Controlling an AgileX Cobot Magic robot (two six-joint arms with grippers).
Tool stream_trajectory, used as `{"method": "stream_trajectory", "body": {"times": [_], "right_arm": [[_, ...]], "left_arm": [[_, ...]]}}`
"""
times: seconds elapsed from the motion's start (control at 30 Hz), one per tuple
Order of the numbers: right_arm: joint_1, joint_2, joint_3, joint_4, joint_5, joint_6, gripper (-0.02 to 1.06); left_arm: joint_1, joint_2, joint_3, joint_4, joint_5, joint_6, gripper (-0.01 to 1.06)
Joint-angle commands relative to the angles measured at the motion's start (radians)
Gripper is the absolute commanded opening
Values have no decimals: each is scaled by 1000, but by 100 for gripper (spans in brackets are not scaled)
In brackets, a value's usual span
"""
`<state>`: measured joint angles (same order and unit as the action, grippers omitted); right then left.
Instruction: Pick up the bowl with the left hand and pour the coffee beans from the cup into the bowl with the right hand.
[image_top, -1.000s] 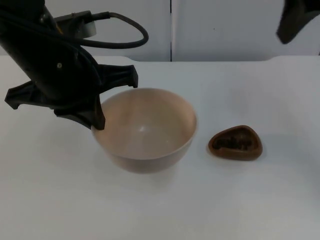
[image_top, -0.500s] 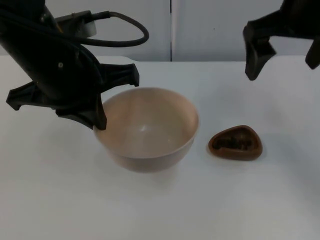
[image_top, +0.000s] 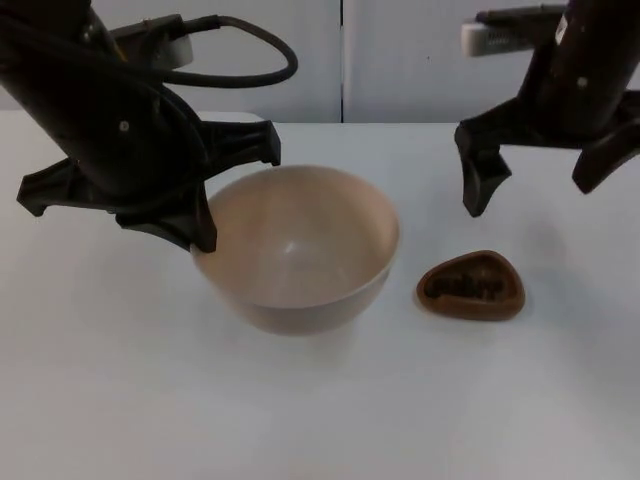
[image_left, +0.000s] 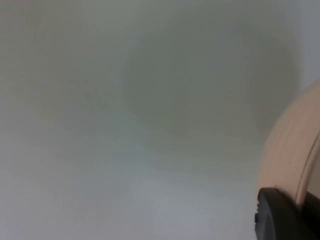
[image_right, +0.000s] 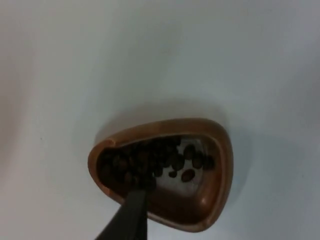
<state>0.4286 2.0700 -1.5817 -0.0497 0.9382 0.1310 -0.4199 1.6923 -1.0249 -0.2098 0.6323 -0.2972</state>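
A pale beige bowl (image_top: 295, 250) hangs just above the white table, left of centre, with my left gripper (image_top: 200, 238) shut on its left rim. In the left wrist view the bowl's outer wall (image_left: 287, 150) rises beside a black fingertip (image_left: 280, 217). A small brown, rounded-triangular cup (image_top: 471, 286) with dark coffee beans (image_right: 155, 162) stands on the table to the bowl's right. My right gripper (image_top: 535, 180) hovers open above and behind the cup, touching nothing. In the right wrist view one black fingertip (image_right: 131, 215) overlaps the cup's rim (image_right: 200, 210).
The white table (image_top: 330, 410) stretches bare toward the front edge. The grey partition wall (image_top: 400, 60) closes off the back. A gap of table separates bowl and cup.
My right arm has come down from the upper right corner to hover over the cup. The bowl has shifted slightly with my left gripper.
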Motion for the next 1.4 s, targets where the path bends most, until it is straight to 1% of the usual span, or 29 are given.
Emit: {"method": "stream_trajectory", "body": {"times": [0.0, 0.13, 0.3, 0.47, 0.77, 0.8, 0.9, 1.07, 1.1, 1.17, 1.23, 1.27, 1.37], "right_arm": [[-1, 20, -5, -1, -19, 0, 105], [-5, 47, -3, -3, -31, 7, 104], [-18, 78, -3, 3, -45, 7, 99], [-27, 98, -3, 3, -45, 25, 99], [-35, 105, 4, 0, -33, 151, 98], [-33, 105, 16, 4, -41, 172, 98], [-24, 105, 48, 7, -66, 179, 96], [-24, 105, 146, 8, -167, 183, 96], [-24, 105, 146, 8, -167, 183, 96], [-24, 105, 182, 7, -220, 185, 96], [-24, 105, 212, 24, -275, 185, 96], [-24, 105, 212, 24, -275, 185, 96], [-24, 105, 229, 28, -319, 185, 96]], "left_arm": [[3, -7, 1, -9, -21, -19, 0], [3, -7, 1, -9, -26, -21, 0], [3, -7, 1, -9, -26, -21, 0], [3, -7, 1, -9, -19, -21, 0], [3, -7, 1, -9, -19, -21, 0], [3, -7, 1, -9, -19, -21, 0], [3, -7, 1, -9, -19, -21, 0], [3, -7, 1, -14, -18, -21, 0], [3, -7, 1, -14, -18, -21, 0], [3, -7, 1, -14, -18, -21, 0], [3, -7, 1, -14, -18, -21, 0], [3, -7, 1, -14, -18, -21, 0], [3, -7, 1, -14, -18, -21, 0]]}}
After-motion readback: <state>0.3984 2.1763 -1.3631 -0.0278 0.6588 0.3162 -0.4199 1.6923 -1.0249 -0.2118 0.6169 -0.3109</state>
